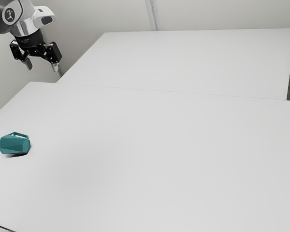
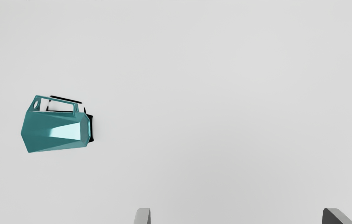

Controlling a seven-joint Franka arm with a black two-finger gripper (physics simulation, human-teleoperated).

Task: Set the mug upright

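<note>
I hold the gripper (image 1: 41,66) aloft, its two fingers standing apart. The teal mug (image 1: 14,144) lies on its side on the white table (image 1: 154,159), below fingertip level.

teal mug (image 1: 14,144) lying sideways, gripper (image 1: 42,67) aloft

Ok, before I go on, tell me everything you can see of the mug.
The mug is teal, with flat angular facets and a glossy, hard-looking surface that catches a bright highlight. It tapers toward one end. Its angular handle leaves an open gap along the side, with a small round hole near the wider end. It lies on its side on the table, toward the exterior view's left. The gripper is clear of it.
</note>
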